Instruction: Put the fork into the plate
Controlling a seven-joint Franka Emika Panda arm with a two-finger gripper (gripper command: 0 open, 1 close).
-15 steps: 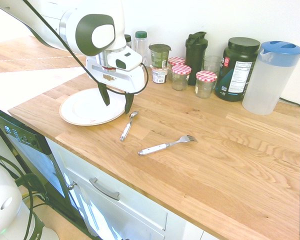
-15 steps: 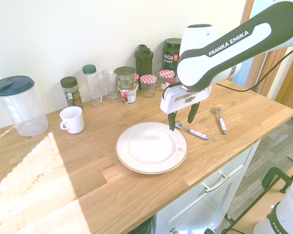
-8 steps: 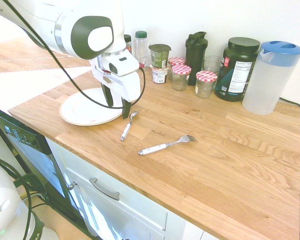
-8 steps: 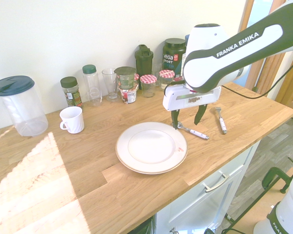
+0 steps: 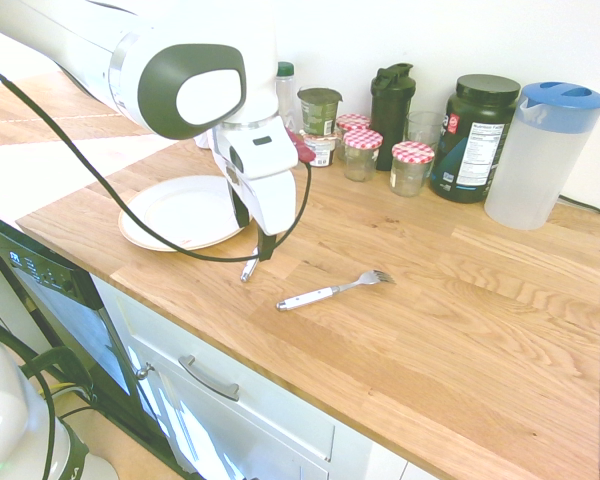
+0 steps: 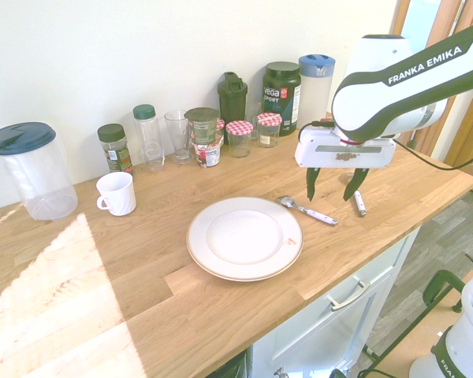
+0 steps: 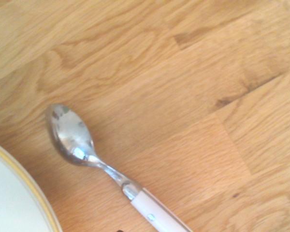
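In the first exterior view we see the pincer (image 5: 254,228) pointing down above the desk (image 5: 460,300), its fingers spread and gripping nothing. It hangs over the spoon (image 5: 249,269), just beside the plate (image 5: 180,212). The fork (image 5: 332,291) lies flat on the desk, apart from the pincer on the side away from the plate, its tines aimed at the jars along the wall.

In the second exterior view we find the pincer (image 6: 332,184) open, hovering between the spoon (image 6: 307,210) and the fork (image 6: 358,203). The fork sits just past one fingertip, partly hidden behind it, near the desk's front edge. The plate (image 6: 245,238) rests well clear of the fork, with the spoon between them.

In the wrist view we see the spoon (image 7: 101,163) on bare wood and a sliver of the plate's rim (image 7: 26,193); we cannot see the fork here.
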